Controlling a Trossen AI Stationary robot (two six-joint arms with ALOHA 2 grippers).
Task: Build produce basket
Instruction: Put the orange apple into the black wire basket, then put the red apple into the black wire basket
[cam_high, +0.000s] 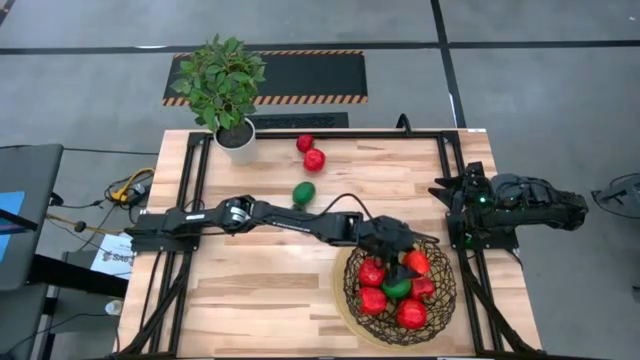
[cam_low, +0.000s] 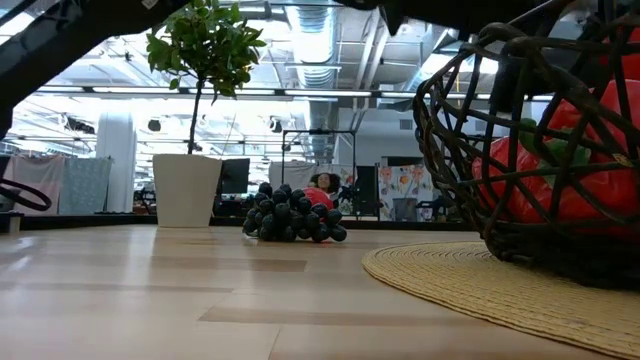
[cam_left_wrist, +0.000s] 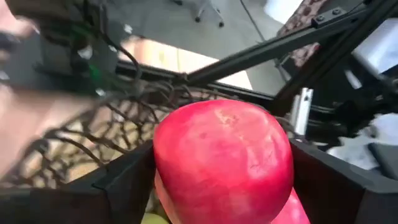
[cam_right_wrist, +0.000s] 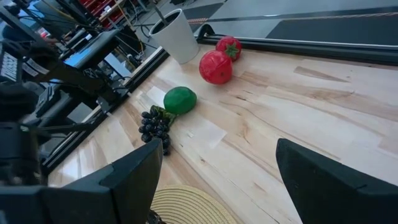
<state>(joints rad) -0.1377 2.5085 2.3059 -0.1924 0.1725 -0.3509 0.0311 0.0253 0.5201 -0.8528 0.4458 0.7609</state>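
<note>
One basket; about six produce inside; four produce on table; one plant.

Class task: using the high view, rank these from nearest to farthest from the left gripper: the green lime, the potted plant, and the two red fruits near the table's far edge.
From the left gripper, over the basket:
1. Green lime, mid-table.
2. Two red fruits, nearer the far edge; the pair is too close to split.
3. Potted plant, far-left corner.

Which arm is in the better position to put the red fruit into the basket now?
The left arm. Its gripper is over the basket and is shut on a red fruit, so it only needs to release. The right gripper waits open at the table's right edge, holding nothing.
</note>
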